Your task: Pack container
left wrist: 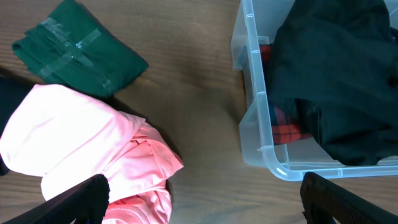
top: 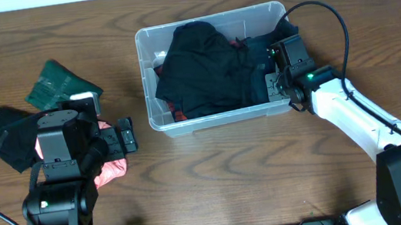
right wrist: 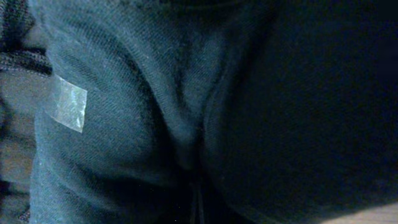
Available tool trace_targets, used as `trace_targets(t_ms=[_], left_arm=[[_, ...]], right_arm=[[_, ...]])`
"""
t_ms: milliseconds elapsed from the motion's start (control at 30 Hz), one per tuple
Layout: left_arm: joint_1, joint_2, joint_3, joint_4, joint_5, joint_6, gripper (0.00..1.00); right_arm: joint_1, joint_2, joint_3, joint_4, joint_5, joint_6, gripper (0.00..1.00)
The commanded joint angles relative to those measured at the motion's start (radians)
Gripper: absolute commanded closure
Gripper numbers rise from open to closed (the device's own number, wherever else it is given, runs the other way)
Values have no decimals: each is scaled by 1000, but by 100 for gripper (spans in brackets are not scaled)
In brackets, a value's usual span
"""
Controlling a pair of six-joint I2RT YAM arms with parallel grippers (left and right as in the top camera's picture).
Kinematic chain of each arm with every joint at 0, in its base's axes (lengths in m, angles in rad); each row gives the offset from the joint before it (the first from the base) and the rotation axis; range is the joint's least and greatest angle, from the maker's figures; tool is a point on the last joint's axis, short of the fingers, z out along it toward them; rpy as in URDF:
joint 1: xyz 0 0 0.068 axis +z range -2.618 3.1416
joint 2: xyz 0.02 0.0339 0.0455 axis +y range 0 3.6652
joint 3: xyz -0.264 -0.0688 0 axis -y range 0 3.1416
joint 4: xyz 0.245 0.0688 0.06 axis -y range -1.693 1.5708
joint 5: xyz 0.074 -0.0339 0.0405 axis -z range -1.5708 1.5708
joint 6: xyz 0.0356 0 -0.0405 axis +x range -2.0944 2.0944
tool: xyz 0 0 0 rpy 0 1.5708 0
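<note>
The clear container (top: pixel 151 80) is sitting crammed with dark clothes (top: pixel 202 65) on the wooden tabletop (top: pixel 271 173), left gripper (left wrist: pixel 204 183) hanging wide open, right gripper (top: pixel 279 71) closed tight.

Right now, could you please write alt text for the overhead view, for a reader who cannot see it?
A clear plastic container on a wooden table is filled with dark clothing, the right hand dipped into its right end. To the left, the open left hand hangs over a pink garment, near a green folded garment and a black garment.
</note>
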Motion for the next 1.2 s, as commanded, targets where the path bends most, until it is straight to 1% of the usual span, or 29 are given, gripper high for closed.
trace_targets(t_ms=[0, 167, 267, 367, 433, 600, 800, 1000, 1167], left_arm=[[-3, -1, 23, -3, -5, 13, 2], [-3, -1, 23, -3, -5, 13, 2], [-3, -1, 23, -3, -5, 13, 2], [-3, -1, 23, -3, -5, 13, 2], [-3, -1, 23, -3, -5, 13, 2], [-3, -1, 23, -3, -5, 13, 2], [-3, -1, 23, -3, -5, 13, 2], [-3, -1, 23, -5, -5, 13, 2], [-3, -1, 23, -22, -5, 13, 2]], right_arm=[[10, -6, 7, 6, -50, -12, 99], [11, -158, 64, 28, -41, -50, 98], [11, -252, 83, 110, -3, -86, 99], [10, -291, 83, 195, 18, -142, 99], [10, -286, 83, 217, 18, -156, 99], [10, -192, 83, 209, 18, -156, 99], [10, 4, 83, 211, 18, -156, 99], [10, 202, 83, 259, 22, -164, 98], [17, 243, 83, 239, 10, -164, 99]])
